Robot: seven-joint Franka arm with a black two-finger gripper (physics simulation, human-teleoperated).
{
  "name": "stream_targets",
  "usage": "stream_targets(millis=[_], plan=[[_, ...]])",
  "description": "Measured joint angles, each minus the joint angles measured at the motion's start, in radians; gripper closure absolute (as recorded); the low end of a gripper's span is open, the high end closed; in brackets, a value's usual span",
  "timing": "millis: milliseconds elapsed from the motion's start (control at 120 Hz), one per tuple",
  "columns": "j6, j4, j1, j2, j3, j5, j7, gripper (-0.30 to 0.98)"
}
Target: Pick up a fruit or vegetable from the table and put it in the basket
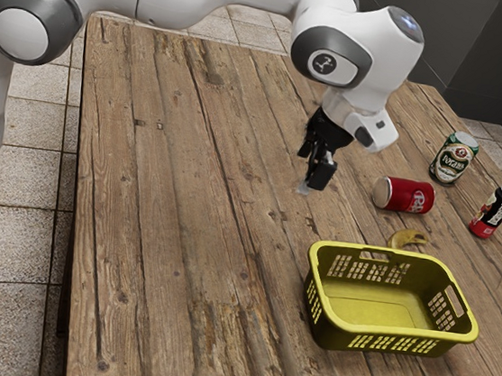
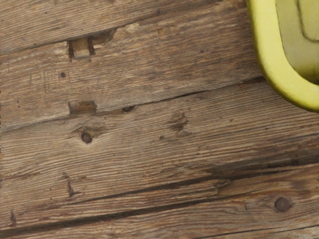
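Task status: pick and place both outstanding, judging by the present layout; the banana point(image 1: 409, 237) lies on the table point(image 1: 177, 198), outside the basket point(image 1: 389, 331), at 12 o'clock from it in the exterior view; the basket's far rim hides part of the fruit, so contact between the two cannot be confirmed. The gripper point(image 1: 314, 179) hangs above the table, well apart from the banana; whether it is set wide or narrow cannot be told. Remaining sequence, as judged: travel toward 4 o'clock in the exterior view, align over the banana, descend, grip, lift, shift over the basket, release. Caution – the rim stands close to the fruit and may obstruct the descent; the red can point(image 1: 403, 195), lying on its side at 12 o'clock from the banana, probably rolls if nudged – approach from directly above.
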Motion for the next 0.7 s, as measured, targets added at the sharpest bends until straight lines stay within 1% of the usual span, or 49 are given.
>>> stream_targets(millis=[125, 200, 225, 258, 317, 358, 392, 433, 483, 542, 633, 667, 700], plan=[[0.051, 0.000, -0.001, -0.001, 0.000, 0.003, -0.013, 0.00], [0.115, 0.024, 0.001, 0.019, -0.002, 0.015, -0.023, 0.00], [0.135, 0.112, 0.007, 0.087, 0.000, 0.028, -0.022, 0.00], [0.154, 0.276, 0.037, 0.226, -0.001, 0.033, -0.013, 0.00], [0.181, 0.561, 0.118, 0.493, -0.004, 0.004, 0.014, 0.00], [0.198, 0.692, 0.138, 0.622, -0.005, 0.002, 0.035, 0.00], [0.209, 0.760, 0.147, 0.695, -0.034, 0.025, 0.050, 0.00], [0.221, 0.814, 0.157, 0.751, -0.117, 0.095, 0.069, 0.00], [0.233, 0.857, 0.162, 0.782, -0.196, 0.176, 0.089, 0.00], [0.252, 0.891, 0.163, 0.798, -0.228, 0.239, 0.111, 0.00], [0.290, 0.923, 0.205, 0.814, -0.222, 0.292, 0.136, 0.00], [0.308, 0.948, 0.222, 0.837, -0.222, 0.299, 0.143, 0.00], [0.326, 1.006, 0.232, 0.885, -0.222, 0.293, 0.149, 0.00]])
